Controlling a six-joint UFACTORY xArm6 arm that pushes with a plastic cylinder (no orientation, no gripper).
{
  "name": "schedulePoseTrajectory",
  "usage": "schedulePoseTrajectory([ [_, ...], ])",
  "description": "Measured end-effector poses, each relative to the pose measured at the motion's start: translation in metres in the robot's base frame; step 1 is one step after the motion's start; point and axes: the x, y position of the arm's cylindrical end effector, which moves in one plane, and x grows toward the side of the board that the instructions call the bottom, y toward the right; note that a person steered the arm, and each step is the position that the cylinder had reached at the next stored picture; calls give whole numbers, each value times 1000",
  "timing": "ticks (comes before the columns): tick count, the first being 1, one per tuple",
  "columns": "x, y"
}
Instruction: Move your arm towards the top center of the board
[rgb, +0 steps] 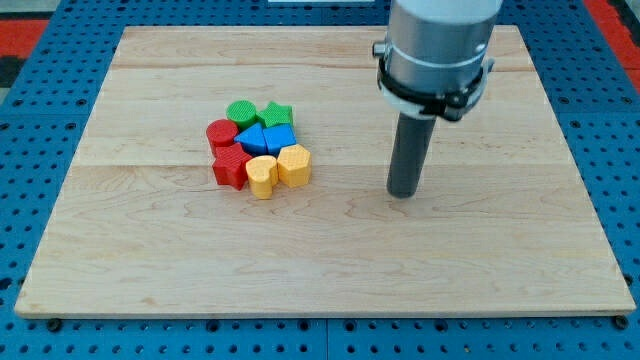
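Your landmark is the tight cluster of small coloured plastic blocks (256, 147) on the pale wooden board (150, 250). My tip (403, 193), the dark rod's lower end, rests on bare wood well to the view's right of it, touching nothing. No fingers exist, so nothing opens, closes or pinches. The approach looks barely begun. Next, slide toward the view's top and slightly left, passing clear of the cluster.

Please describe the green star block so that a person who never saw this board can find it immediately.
On the wooden board, all blocks form one cluster in the view's left half, well left of my tip. The green star sits at the cluster's top right corner, beside a rounder green block; only it is green with points.
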Motion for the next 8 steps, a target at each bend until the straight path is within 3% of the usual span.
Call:
schedulePoseTrajectory([
  [1,-62,-1],
  [3,-137,-27],
  [8,-140,-18],
])
